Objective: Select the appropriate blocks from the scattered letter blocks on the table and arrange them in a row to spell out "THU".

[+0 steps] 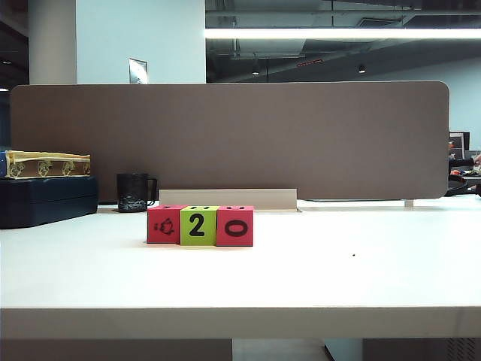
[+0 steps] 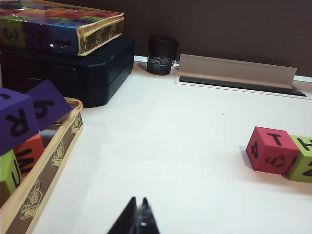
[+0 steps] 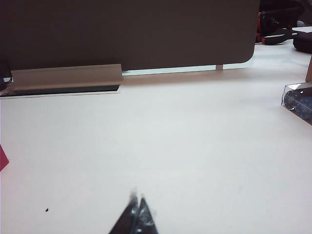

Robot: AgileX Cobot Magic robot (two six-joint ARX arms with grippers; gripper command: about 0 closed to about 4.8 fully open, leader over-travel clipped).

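Three letter blocks stand side by side in a row on the white table: a pinkish-red one with an animal drawing, a lime green one showing "2", and a pinkish-red one showing "0". From the left wrist view, the red block has "T" on top and the green block has "H". My left gripper hangs shut and empty, well short of the row. My right gripper is shut and empty over bare table, with only a red block corner in its view. Neither gripper shows in the exterior view.
A black mug stands behind the row. A dark case with a patterned box on it sits at the back left. A brown-grey divider panel closes the back. A tray holds several spare blocks. A clear plastic box lies far right.
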